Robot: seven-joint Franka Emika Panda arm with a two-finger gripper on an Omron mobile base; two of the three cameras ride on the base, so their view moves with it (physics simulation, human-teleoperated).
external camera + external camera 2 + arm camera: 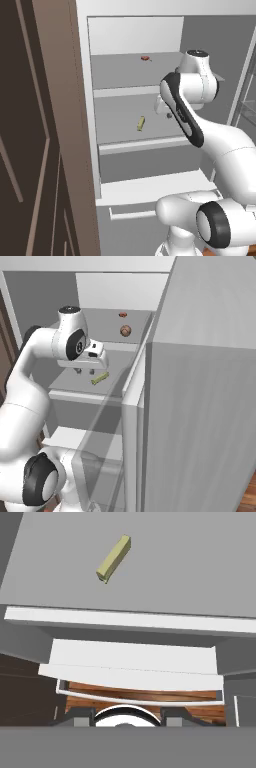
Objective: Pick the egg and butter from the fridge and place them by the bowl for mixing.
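The fridge stands open before me. The butter, a small pale-yellow stick, lies on the middle shelf. The egg, a small tan-brown lump, rests on the shelf above, near its front right. My gripper points down out in front of the middle shelf, short of its front edge, with the butter farther in, touching nothing. Its fingers stand apart with nothing between them. The bowl is out of view.
A small flat red thing lies at the back of the upper shelf. The bottom drawer's bar handle juts out low. The open fridge door fills the right side; a dark brown cabinet stands left.
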